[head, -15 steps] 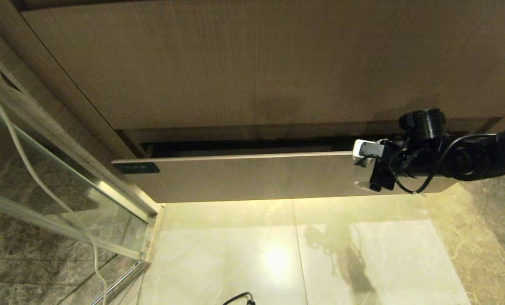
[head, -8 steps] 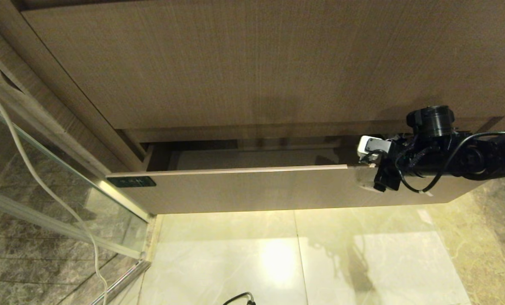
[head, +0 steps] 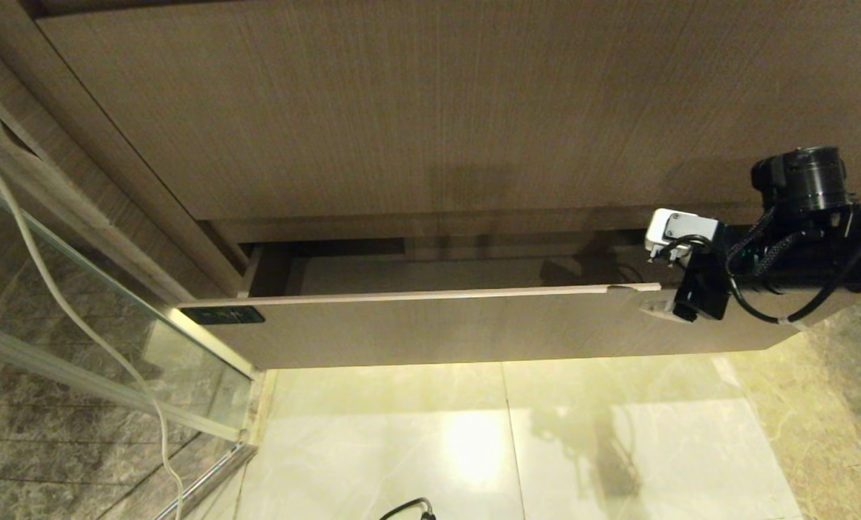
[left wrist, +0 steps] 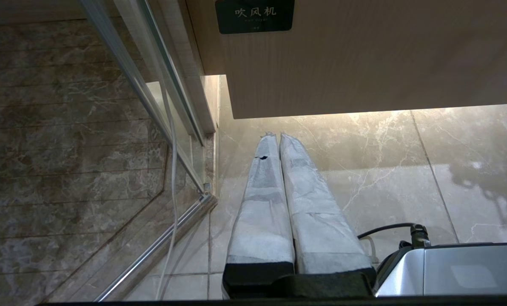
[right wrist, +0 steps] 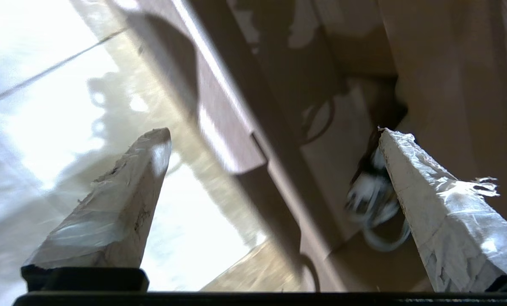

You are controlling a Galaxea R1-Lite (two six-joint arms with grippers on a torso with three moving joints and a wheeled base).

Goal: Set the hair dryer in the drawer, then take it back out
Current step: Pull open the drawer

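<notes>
The hair dryer [right wrist: 374, 199] is lying inside the drawer [head: 438, 325] near its right end, where the right tool [head: 651, 300], spread wide and gripping nothing, is straddling the front edge and risking a snag, the cabinet overhang leaving little headroom.

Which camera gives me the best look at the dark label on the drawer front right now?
The left wrist view: the dark label sits close and faces the camera, its white characters readable on the drawer front. The head view shows the label only as a small dark strip at the front's upper left corner. The right wrist view does not show it.
</notes>
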